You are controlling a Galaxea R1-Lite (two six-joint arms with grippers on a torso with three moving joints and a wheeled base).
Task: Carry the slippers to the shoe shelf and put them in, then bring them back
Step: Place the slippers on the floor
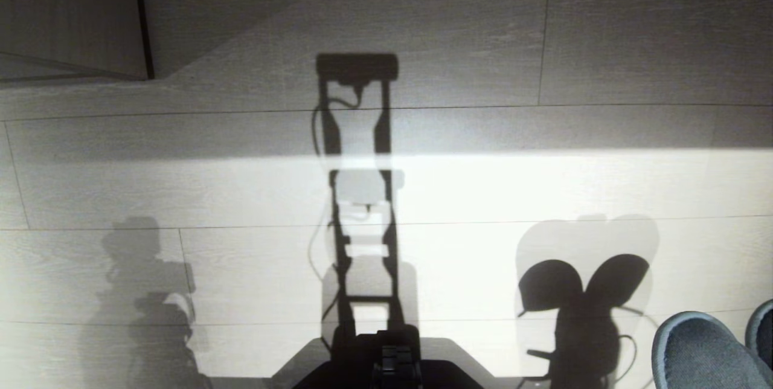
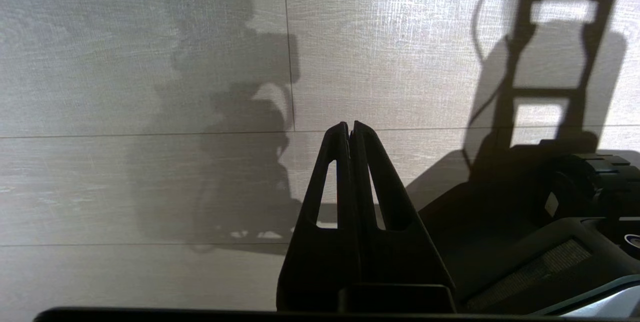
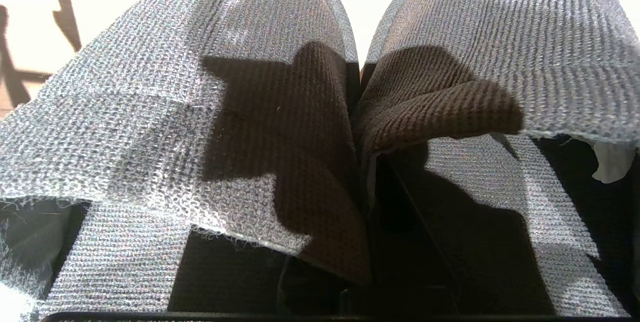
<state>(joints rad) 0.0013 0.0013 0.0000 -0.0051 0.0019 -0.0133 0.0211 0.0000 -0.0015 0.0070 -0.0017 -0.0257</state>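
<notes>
The right gripper [image 3: 357, 162] is clamped tight on the inner edges of both slippers [image 3: 280, 127], which hang side by side with toes pointing away from the wrist, at roughly 4 o'clock from the robot's base [image 1: 386, 359] in the head view. The left gripper [image 2: 351, 129] hangs empty above the pale plank floor [image 1: 543, 196], fingers pressed together.

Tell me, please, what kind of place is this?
Probably a room in a home or office. The floor is pale wood-grain planks, a wood-grain board furniture corner stands at far left, and the right gripper holds fabric slippers.
</notes>
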